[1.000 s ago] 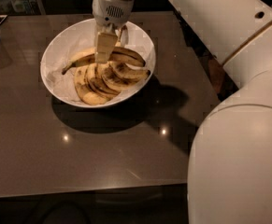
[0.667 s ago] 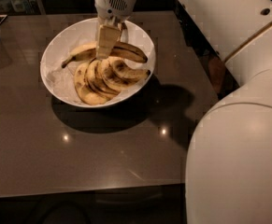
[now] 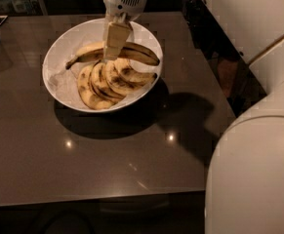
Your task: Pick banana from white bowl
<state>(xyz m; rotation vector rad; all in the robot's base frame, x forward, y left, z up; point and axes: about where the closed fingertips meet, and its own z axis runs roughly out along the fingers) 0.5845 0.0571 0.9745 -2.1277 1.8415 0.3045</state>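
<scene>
My gripper [image 3: 113,51] hangs over the bowl [image 3: 53,84], jaws pinching the banana [image 3: 140,53] at its middle so both ends balance. The bunch [image 3: 105,79] lies just below the jaws.

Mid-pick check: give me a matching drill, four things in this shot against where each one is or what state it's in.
1 gripper
2 banana
3 bunch
4 bowl

a on the table
b lying in the bowl's near half
c gripped mid-length, across the bowl's far half
d shut, over the bowl's far half

Pairs: 1-d, 2-c, 3-b, 4-a
</scene>
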